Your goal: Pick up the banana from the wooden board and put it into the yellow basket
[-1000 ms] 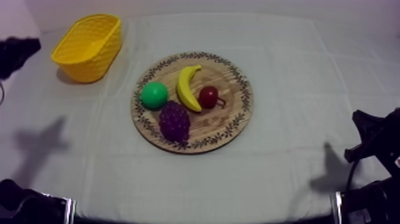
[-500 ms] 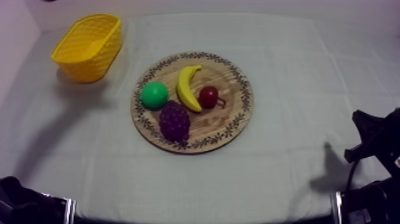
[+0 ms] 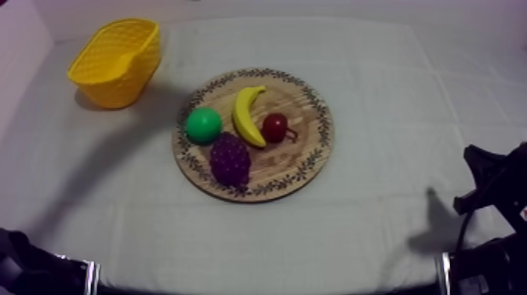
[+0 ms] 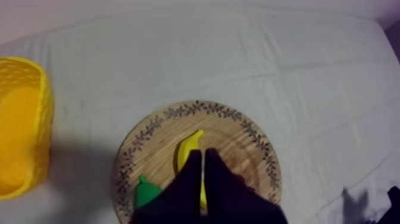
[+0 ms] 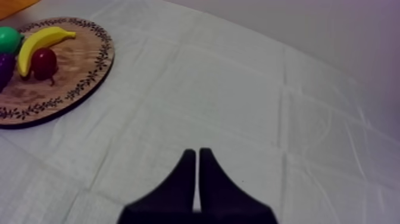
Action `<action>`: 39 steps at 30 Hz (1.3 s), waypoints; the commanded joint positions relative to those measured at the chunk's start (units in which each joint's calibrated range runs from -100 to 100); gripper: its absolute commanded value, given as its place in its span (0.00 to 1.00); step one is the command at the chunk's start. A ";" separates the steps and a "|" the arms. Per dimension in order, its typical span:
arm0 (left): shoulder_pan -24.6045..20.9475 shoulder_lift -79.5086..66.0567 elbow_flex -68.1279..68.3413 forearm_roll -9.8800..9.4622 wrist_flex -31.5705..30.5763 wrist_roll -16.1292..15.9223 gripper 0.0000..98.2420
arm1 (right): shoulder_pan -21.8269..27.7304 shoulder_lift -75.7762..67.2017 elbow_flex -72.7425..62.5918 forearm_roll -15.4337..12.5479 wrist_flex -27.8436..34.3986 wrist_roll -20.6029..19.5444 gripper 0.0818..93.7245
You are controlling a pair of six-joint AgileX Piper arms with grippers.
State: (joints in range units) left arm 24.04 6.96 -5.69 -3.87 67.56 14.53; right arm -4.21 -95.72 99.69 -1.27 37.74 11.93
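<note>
The yellow banana (image 3: 248, 114) lies on the round wooden board (image 3: 307, 149), between a green pear (image 3: 203, 125) and a small red fruit (image 3: 274, 127). The yellow basket (image 3: 114, 61) stands at the far left. My left gripper (image 4: 202, 154) hangs high above the board (image 4: 238, 140), shut on nothing, its tips over the banana (image 4: 190, 146). My right gripper (image 5: 197, 154) is shut on nothing over bare cloth, well right of the board (image 5: 77, 65) and the banana (image 5: 41, 44). The right arm (image 3: 494, 196) rests at the near right.
Purple grapes (image 3: 230, 158) lie on the board's near side, close to the banana. The basket (image 4: 21, 125) is to the left of the board, with a strip of cloth between them. A dark shadow falls on the cloth between basket and board.
My left gripper, seen at the far left edge of the top view a second ago, has left that view. Its shadow has slid toward the board. The right arm has not moved.
</note>
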 commanded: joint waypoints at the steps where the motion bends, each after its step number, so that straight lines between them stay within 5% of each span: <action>1: 0.49 1.61 0.31 0.12 0.66 -0.01 0.00 | 0.00 -0.03 -0.03 0.02 0.00 0.01 0.00; 25: 2.77 6.51 10.93 3.98 -2.39 -1.22 0.07 | -0.16 -0.03 -0.03 0.02 0.00 -0.02 0.00; 29: 2.53 6.36 11.72 5.03 -2.84 -2.14 0.19 | -0.16 -0.03 -0.03 0.02 0.00 0.00 0.00; 35: 2.15 6.32 13.08 6.54 -4.61 -3.87 0.54 | -0.16 -0.03 -0.03 0.02 0.00 -0.01 0.00; 39: 2.96 6.82 13.44 5.57 -6.24 -2.38 0.64 | -0.16 -0.03 -0.03 0.02 0.00 0.00 0.00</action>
State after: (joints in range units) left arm 26.78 13.62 7.77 2.10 61.58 11.02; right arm -4.35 -95.72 99.69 -1.22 37.74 11.93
